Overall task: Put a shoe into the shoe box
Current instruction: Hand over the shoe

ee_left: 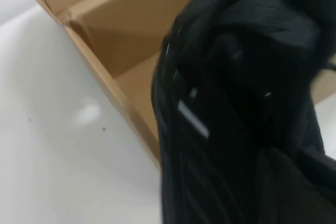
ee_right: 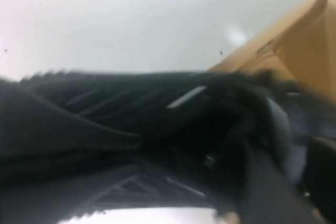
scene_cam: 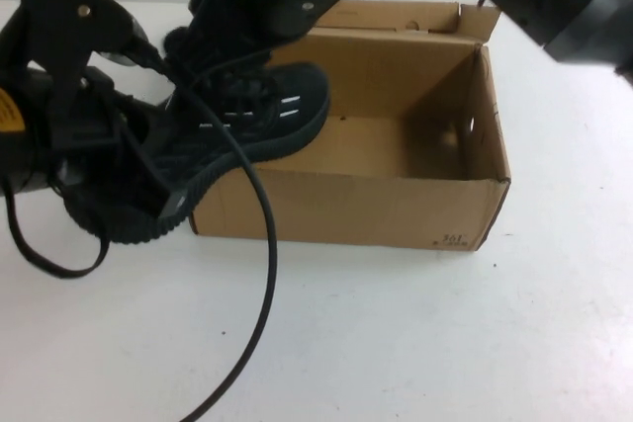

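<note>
The shoe [scene_cam: 247, 121] is seen as black, marked with short white dashes along its side. The shoe box [scene_cam: 396, 200] is shown in plain brown cardboard, with small dark print at one lower corner. The table [scene_cam: 445, 333] is white.

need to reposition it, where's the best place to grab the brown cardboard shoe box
Grip the brown cardboard shoe box by its right end wall, coming from above: the top is open, that rim is bare, and the black sneaker and both arms crowd the left end.

shoe [scene_cam: 262, 116] blocks the shoe box [scene_cam: 396, 200] left end; right half open.
</note>
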Available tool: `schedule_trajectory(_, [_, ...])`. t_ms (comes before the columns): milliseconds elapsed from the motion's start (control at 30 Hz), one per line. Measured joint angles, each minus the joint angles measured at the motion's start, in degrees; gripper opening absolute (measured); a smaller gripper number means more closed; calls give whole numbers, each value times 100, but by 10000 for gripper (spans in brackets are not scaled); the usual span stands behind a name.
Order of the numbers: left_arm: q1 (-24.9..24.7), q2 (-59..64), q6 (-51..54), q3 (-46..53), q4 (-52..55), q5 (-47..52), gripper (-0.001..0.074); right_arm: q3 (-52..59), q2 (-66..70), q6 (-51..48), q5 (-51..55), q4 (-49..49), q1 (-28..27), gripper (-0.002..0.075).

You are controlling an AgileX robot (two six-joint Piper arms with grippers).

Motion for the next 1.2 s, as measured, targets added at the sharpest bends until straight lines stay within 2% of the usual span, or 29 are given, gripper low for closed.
schedule_trajectory(100, [0, -69, -13, 0, -30, 183, 20, -11, -127, -301, 0, 54, 0, 350])
schedule_trajectory(167, [0, -168, 1, 0, -45, 273, 20, -19, -224, -501, 0, 54, 0, 388])
schedule_trajectory(333, [0, -342, 476, 0, -111, 538, 19, -24, -532, -1685, 11, 162, 0, 378])
schedule_trajectory(433, [0, -355, 1106, -34, -264, 841, 19, 43, -785, -2462, 11, 274, 0, 372])
schedule_trajectory(633, [0, -355, 2355, -34, -777, 1036, 19, 882, -1346, -3090, 11, 315, 0, 371])
schedule_trajectory(767, [0, -355, 3242, -47, -1326, 1025, 19, 1845, -1833, -3199, 11, 320, 0, 371])
schedule_trajectory(967, [0, -267, 4041, -324, -1798, 1270, 19, 3113, -2694, -3002, 11, 320, 0, 382])
schedule_trajectory(1067, [88, -99, 4345, -532, -2060, 1470, 19, 3550, -3011, -2744, 11, 320, 0, 442])
schedule_trajectory(1200, [490, 262, 4949, -916, -2667, 2207, 19, 4056, -3238, -2570, 0, 320, 0, 529])
